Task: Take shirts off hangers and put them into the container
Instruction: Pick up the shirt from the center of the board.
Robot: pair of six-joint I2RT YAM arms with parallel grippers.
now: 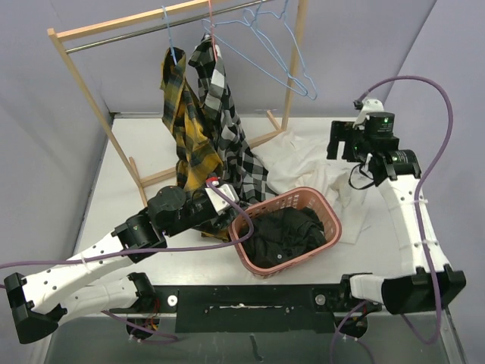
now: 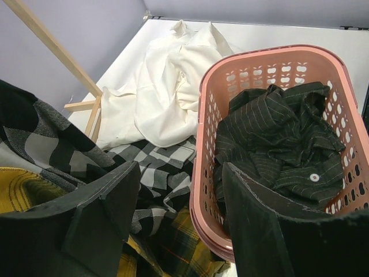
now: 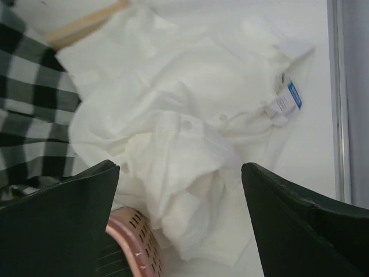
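We see the black shirt point(image 1: 286, 231) in the pink container point(image 1: 254, 262), the white shirt point(image 1: 299, 163) on the counter point(image 1: 151, 144) at its 1 o'clock beneath the right gripper point(image 3: 180, 167), jaws parted, and the left gripper point(image 2: 180, 173), jaws apart, astride its 9 o'clock rim.

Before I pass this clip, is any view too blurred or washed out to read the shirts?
Top external: evenly lit, sharp, soft shadows. Left wrist: crisp, the black shirt shows its stripes in the basket. Right wrist: softest, the white shirt nearly washes out against the table, folds faint.
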